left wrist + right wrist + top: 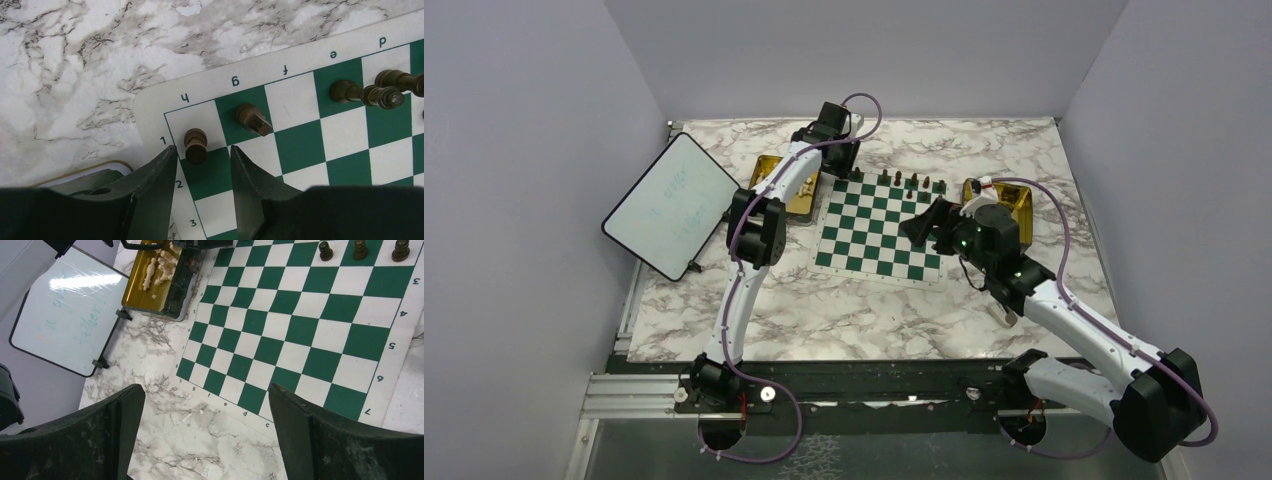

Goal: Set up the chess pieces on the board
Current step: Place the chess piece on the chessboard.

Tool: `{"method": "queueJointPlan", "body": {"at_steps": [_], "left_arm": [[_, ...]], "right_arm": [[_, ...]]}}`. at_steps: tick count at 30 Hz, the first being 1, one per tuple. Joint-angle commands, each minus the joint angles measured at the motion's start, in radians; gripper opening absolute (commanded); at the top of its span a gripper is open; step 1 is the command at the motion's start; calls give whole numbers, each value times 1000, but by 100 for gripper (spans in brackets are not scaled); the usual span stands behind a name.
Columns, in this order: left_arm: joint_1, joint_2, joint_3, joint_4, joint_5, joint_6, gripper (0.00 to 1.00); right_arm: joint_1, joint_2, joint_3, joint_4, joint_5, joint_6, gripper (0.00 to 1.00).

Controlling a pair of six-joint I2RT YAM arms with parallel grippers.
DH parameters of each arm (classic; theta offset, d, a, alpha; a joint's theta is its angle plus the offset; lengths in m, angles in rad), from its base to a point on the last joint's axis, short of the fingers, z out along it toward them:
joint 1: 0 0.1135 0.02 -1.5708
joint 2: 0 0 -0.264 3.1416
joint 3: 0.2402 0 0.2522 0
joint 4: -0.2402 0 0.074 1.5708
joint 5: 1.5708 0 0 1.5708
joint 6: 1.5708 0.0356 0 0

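One board (879, 235) lay on the marble table (824, 320). The left gripper (202, 148) hung over the board's h1 corner with its two fingers (160, 175) parted. A dark rook (195, 145) stood upright at that corner square between the fingertips, with a clear gap on the knight's side, so it was not clamped. On the next square along the board's edge row, g1, stood one dark knight (254, 120). Two more dark pieces (345, 91) stood further along the same row, which made four there in the left wrist view. From above they were too small to count surely.

The right gripper (205, 388) hovered above the board's middle near its right edge, with its jaws spread wide and nothing between them.

Two gold trays flanked the board, one (769, 172) at its left edge and one (1022, 200) at its right edge. The left tray held a heap of cream pieces (160, 267) too tangled to count. One whiteboard stood further left of the board, beyond that tray.
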Motion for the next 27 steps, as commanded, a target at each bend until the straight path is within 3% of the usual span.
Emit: {"method": "queueJointPlan", "body": {"at_steps": [1, 9, 12, 16, 17, 18, 19, 27], "left_arm": [[2, -15, 34, 15, 30, 1, 46], [3, -88, 37, 26, 63, -23, 52], [7, -130, 31, 27, 90, -47, 59], [12, -212, 0, 25, 102, -74, 73], [12, -237, -14, 26, 101, -79, 80], [11, -263, -29, 26, 102, -87, 94], [11, -286, -43, 26, 103, -94, 98], [11, -502, -273, 24, 152, -123, 99]], "right_arm": [[-4, 13, 18, -16, 22, -9, 100], [-4, 20, 26, -48, 72, -27, 100], [-4, 25, 22, -46, 159, -98, 100], [-3, 58, 84, -145, 320, -166, 100], [-4, 66, 103, -159, 345, -183, 100], [-4, 78, 119, -168, 361, -199, 100], [-5, 86, 134, -168, 368, -212, 100], [-10, 199, 194, -76, 438, -318, 100]]}}
